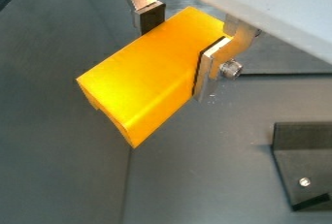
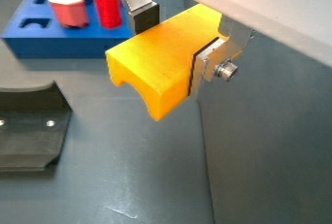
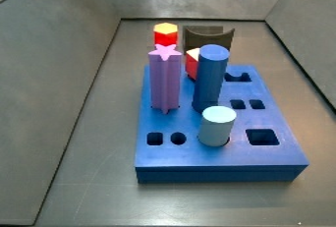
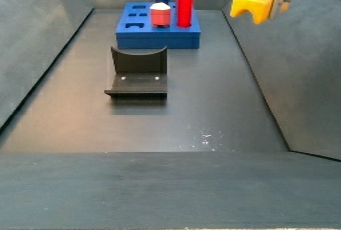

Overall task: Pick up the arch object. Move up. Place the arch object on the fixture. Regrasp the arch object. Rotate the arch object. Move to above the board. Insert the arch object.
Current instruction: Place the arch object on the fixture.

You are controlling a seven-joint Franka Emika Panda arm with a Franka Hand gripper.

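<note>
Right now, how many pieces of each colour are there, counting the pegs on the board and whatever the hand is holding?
Purple star peg: 1
Blue peg: 1
Pale-blue cylinder: 1
Red peg with yellow top: 1
Red peg with white top: 1
Yellow-orange arch object, clamped in the hand above the floor: 1
Total: 6, with 5 on the board.

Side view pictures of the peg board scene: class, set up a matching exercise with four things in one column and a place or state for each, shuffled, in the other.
Things
1. small yellow-orange plastic arch block
2. dark scooped fixture
3. thick blue rectangular board
4. purple star-shaped peg

Places or states
A. standing upright in the board
B. held up in the air between the claw fingers
C. resting on the floor, bearing several pegs
D. on the floor with nothing on it

Pairs: 1-B, 2-D, 3-C, 4-A
</note>
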